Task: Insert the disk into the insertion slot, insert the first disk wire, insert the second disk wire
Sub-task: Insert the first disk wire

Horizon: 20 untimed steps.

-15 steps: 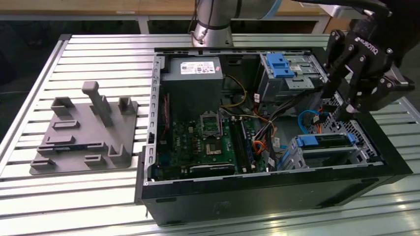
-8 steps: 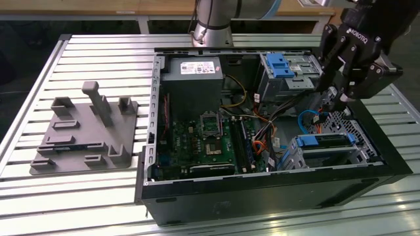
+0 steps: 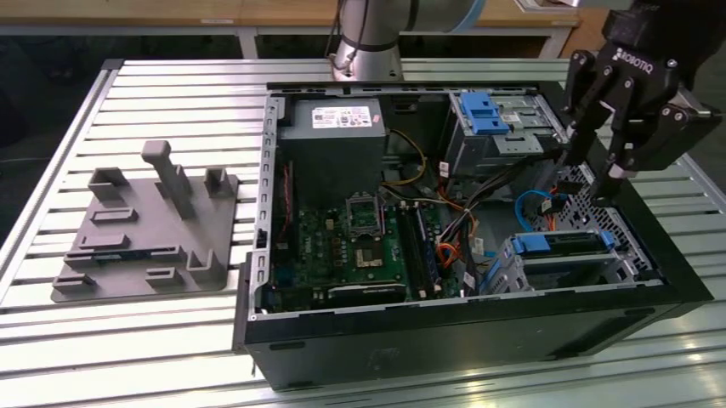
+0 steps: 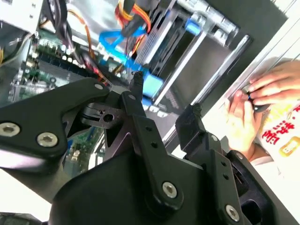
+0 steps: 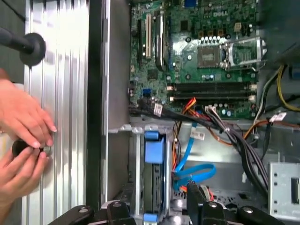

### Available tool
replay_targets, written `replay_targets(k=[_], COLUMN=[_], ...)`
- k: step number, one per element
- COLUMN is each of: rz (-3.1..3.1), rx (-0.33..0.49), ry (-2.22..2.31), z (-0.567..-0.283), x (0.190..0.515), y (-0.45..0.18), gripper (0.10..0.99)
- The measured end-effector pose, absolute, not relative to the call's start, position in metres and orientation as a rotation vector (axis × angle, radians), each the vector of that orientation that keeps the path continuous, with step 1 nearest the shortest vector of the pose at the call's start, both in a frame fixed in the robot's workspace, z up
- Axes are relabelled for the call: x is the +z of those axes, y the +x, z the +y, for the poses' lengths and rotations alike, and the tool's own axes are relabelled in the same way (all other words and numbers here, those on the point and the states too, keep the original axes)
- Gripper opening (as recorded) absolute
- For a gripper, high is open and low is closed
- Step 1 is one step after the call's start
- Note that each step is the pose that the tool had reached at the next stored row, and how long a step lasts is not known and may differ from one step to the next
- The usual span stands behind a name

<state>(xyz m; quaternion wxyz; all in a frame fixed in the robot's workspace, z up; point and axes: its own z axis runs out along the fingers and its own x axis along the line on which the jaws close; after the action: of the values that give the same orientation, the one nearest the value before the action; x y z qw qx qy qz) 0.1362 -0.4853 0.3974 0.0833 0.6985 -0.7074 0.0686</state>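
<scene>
The disk [image 3: 564, 245], in its blue carrier, sits inside the silver perforated insertion slot [image 3: 618, 263] at the near corner of the open computer case, on the exterior view's right. In the first wrist view the carrier's blue end [image 5: 154, 149] shows in the cage [image 5: 136, 178]. A loose blue wire [image 5: 192, 169] [image 3: 531, 204] curls beside the cage, with orange and red wires close by. My gripper [image 3: 587, 174] hangs above the cage and wires, its fingers [image 5: 193, 199] open and empty. Both wrist views show the gap, with one fingertip [image 4: 136, 77] over the blue carrier [image 4: 152, 86].
A person's hands [image 5: 21, 136] [image 4: 262, 93] work on the slatted table just outside the case wall. A grey bay with a blue latch [image 3: 482, 115] stands at the case's far end. A grey fixture plate [image 3: 148, 229] lies on the exterior view's left. The motherboard [image 3: 357, 246] fills the middle.
</scene>
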Motion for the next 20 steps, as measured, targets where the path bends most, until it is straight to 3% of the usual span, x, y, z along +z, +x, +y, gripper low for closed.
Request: replay_targets(k=[13,15,17,18,20], rz=[-2.089,-2.091,-2.095,-2.101,-2.127], rx=[0.265,0.273,0.279,0.279,0.275], ry=[2.039,2.025,2.011,2.003,1.972], z=[-0.474,-0.473,-0.472,-0.471,-0.471], x=[0.390,0.388,0.387,0.386,0.384], y=[0.156,0.156,0.156,0.156,0.156], gripper=[0.557,0.475,0.475,0.408,0.408])
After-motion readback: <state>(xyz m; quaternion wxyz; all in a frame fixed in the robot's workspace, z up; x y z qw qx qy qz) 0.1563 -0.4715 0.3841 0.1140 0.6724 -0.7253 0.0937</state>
